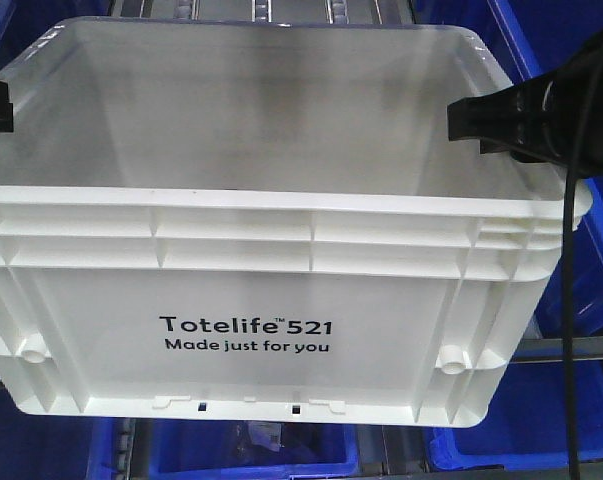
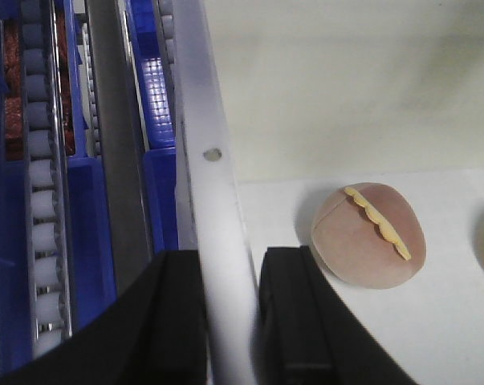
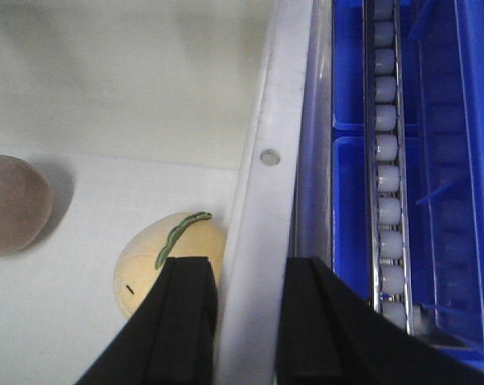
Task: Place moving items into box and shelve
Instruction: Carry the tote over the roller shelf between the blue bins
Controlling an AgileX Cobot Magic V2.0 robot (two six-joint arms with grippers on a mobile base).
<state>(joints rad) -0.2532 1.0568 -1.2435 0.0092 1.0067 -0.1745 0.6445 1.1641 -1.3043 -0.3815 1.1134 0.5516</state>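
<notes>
Blue bins: you see blue plastic bins (image 1: 581, 270) on every side in the front-facing view, more of them below (image 1: 251, 450) and at the top right corner.
Roller track, left wrist view: you look down on a rail of white rollers (image 2: 42, 200) running between blue bin walls (image 2: 89, 233), with a grey metal strip (image 2: 117, 152) beside it.
Roller track, right wrist view: you find a matching row of pale rollers (image 3: 388, 168) set between deep blue bins (image 3: 458, 176).
Shelf frame: you catch a grey metal bar (image 1: 571, 348) at the right in the front-facing view.
Light: you get even, soft lighting with faint shadows.
</notes>
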